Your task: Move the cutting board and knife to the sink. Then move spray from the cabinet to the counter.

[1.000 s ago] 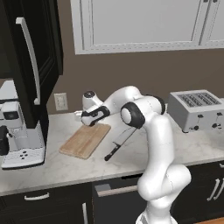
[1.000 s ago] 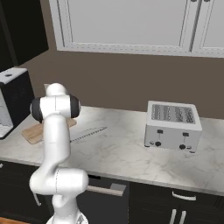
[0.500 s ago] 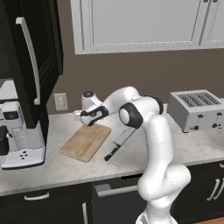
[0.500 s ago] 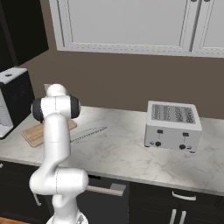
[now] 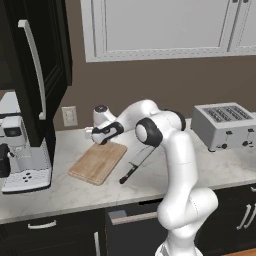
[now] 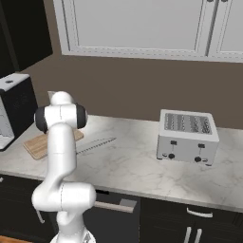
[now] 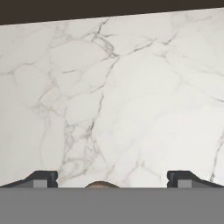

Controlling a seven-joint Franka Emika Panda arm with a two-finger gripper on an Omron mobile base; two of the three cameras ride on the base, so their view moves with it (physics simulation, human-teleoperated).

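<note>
Arm: folded forward and left, hand low over far end of cutting board (image 5: pixel 98 161). Pincer (image 7: pixel 112 178): spread wide, holding nothing, aimed at bare counter (image 7: pixel 131 100). Knife (image 5: pixel 136 162): flat on counter, just beside board.

A silver toaster (image 5: pixel 223 125) with long slots on top stands at the right end of the worktop (image 5: pixel 100 192), close to the brown back wall (image 5: pixel 150 85). A white and black coffee machine (image 5: pixel 22 150) stands at the left end, just under a black wall cabinet with a long pale handle. A white wall socket (image 5: pixel 69 116) sits low on the wall near the black cabinet. White upper cabinets (image 6: pixel 142 26) hang above, and dark drawer fronts (image 6: pixel 190 223) with silver handles run below.
</note>
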